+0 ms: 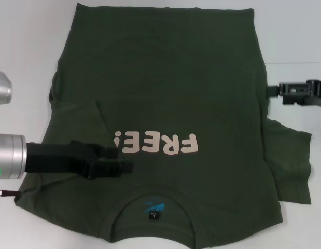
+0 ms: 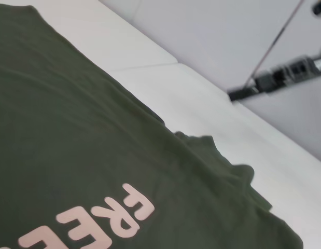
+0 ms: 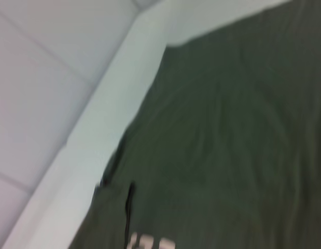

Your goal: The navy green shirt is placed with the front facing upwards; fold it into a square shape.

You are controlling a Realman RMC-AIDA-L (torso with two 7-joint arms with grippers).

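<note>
- The navy green shirt [image 1: 165,98] lies spread front-up on the white table [image 1: 25,46], its collar nearest the robot and its hem at the far edge.
- The pale pink "FREE!" print [image 1: 156,143] runs across the chest, upside down in the head view; it also shows in the left wrist view.
- A small black neck label [image 1: 154,214] with a blue mark sits inside the collar [image 1: 155,194].
- The sleeve [image 1: 290,166] on the robot's right lies spread flat out to the side, with some wrinkles.
- On the robot's left, the sleeve is turned in over the body of the shirt, leaving a raised fold [image 1: 100,116] that runs toward the print.
- The left gripper [image 1: 126,167] reaches in from the left, low over the chest just beside the "!" end of the print; its black fingers stand apart, with a gap between them.
- The right gripper [image 1: 271,92] sits at the shirt's right edge, above the spread sleeve; whether its fingers are spread or pressed together cannot be told.
</note>
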